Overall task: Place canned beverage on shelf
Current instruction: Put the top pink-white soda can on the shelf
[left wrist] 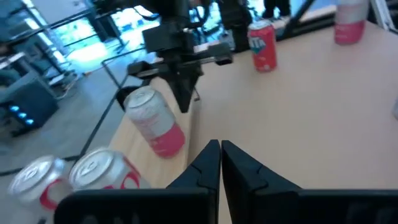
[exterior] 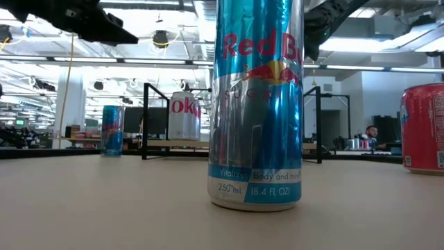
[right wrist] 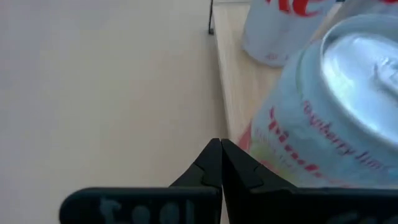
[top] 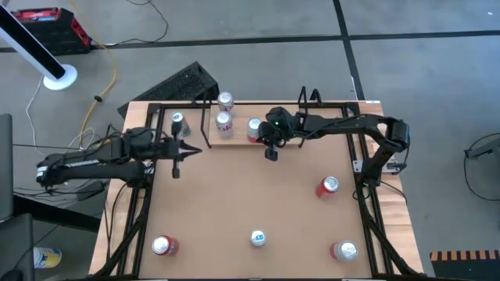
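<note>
In the high view the narrow pale wood shelf in its thin black rod frame [top: 234, 133] lies in the upper middle of the frame, and 3 cans already sit on it: a silver can with red lettering [top: 226, 101] at the top, a second silver-and-red can [top: 224, 122] just below it, and a pale can with a pinkish-red base [top: 255, 128] to their right. A slim blue-and-silver can [top: 178, 122] stands on the brown tabletop [top: 258, 195] just left of the shelf, outside the frame.

So the job looks partly done — 3 cans shelved, with 5 on the table yet to go: that blue one, a red can [top: 328, 186] at right centre, a red can [top: 164, 246] at lower left, a small blue-and-silver energy drink can [top: 258, 237] at bottom centre, and a pale can with a pinkish-red base [top: 344, 250] at lower right.

The left gripper [top: 175, 153] reaches in from the left edge and hovers just below the blue can, its fingers pressed together on nothing. In its wrist view the tips meet over bare table.

The right gripper [top: 270, 150] stretches in from the right and points down beside the shelf's lower edge, next to the pale can. Its fingers are also closed and empty — the right wrist view shows that can [right wrist: 336, 106] close by but not between them.
</note>
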Action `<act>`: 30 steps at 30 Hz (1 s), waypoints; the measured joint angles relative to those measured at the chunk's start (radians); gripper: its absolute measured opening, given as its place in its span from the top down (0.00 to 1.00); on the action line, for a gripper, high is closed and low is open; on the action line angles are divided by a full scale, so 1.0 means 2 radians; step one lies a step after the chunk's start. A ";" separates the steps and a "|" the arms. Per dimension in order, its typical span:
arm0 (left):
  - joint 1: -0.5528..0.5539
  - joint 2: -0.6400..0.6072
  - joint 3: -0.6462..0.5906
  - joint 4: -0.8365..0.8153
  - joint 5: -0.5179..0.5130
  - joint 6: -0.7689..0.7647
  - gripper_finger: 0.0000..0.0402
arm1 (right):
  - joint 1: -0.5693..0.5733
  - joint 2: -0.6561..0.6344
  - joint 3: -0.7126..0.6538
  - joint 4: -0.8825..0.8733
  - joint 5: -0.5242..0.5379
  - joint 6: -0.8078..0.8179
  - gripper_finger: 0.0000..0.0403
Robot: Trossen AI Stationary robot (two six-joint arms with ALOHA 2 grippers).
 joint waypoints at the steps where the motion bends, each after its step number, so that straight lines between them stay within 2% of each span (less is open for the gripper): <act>1: 0.000 -0.009 -0.004 0.001 -0.006 -0.006 1.00 | -0.001 0.003 0.000 0.016 0.003 0.005 0.94; 7: 0.000 -0.039 -0.009 0.004 -0.009 -0.011 1.00 | -0.005 0.021 0.001 0.060 0.026 0.017 0.94; 19: 0.000 -0.034 -0.009 0.005 -0.021 -0.017 1.00 | -0.034 0.076 0.001 0.198 0.030 0.072 0.94; 25: 0.000 -0.033 -0.009 0.006 -0.020 -0.023 1.00 | -0.040 0.057 0.001 0.147 -0.017 0.071 0.94; 30: 0.000 -0.033 -0.009 0.007 -0.029 -0.010 1.00 | -0.040 0.021 0.001 0.105 -0.011 0.036 0.94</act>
